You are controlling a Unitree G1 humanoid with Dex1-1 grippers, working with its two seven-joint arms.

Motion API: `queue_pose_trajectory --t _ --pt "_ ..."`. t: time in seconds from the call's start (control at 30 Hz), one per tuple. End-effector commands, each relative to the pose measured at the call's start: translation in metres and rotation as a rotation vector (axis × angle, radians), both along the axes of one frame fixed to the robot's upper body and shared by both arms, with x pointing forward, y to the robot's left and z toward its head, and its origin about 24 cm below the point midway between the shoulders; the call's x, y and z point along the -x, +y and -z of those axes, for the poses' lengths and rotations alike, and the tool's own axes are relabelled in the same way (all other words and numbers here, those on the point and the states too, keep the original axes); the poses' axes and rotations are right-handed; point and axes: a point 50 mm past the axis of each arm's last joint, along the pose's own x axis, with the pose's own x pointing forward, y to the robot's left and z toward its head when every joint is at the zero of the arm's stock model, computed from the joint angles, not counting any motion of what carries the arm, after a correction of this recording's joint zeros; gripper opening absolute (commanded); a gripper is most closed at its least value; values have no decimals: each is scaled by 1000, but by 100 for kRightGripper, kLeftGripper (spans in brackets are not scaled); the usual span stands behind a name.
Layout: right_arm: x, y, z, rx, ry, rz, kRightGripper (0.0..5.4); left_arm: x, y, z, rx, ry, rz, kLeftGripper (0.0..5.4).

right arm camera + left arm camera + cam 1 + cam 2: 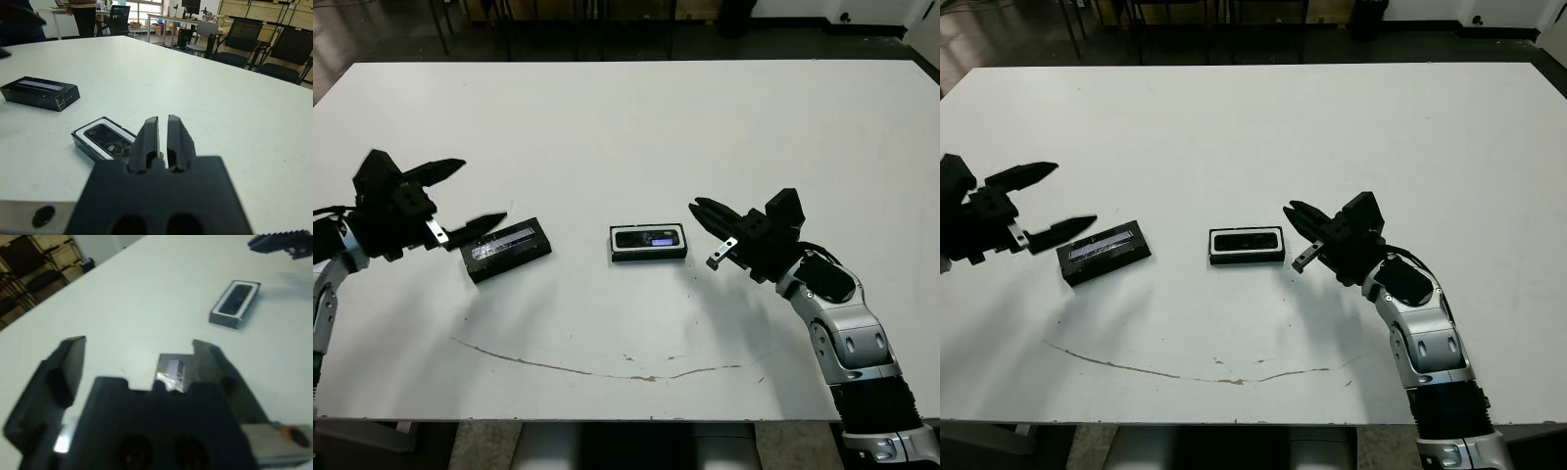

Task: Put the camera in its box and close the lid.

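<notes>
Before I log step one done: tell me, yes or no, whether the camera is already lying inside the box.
Yes: the camera lies flat within the white-lined box, while the lid sits apart on the table.

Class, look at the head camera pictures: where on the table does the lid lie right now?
The lid lies flat on the robot's left side of the table, beside the open left pincer and apart from the box near the middle.
</notes>
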Motion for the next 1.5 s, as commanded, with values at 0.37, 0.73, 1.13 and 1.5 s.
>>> queue_pose_trajectory --t 0.37,0.73,1.13,1.5 --pt "3 -4 9 8 31 4 0 -2 8 25 -122 214 94 536" --pt "3 -3 9 1 37 7 0 -8 16 41 -170 298 70 536" --pt "3 -3 9 -2 39 10 0 -7 13 56 -163 366 99 536" --pt "3 -4 10 0 38 3 0 1 13 70 -50 409 29 404"
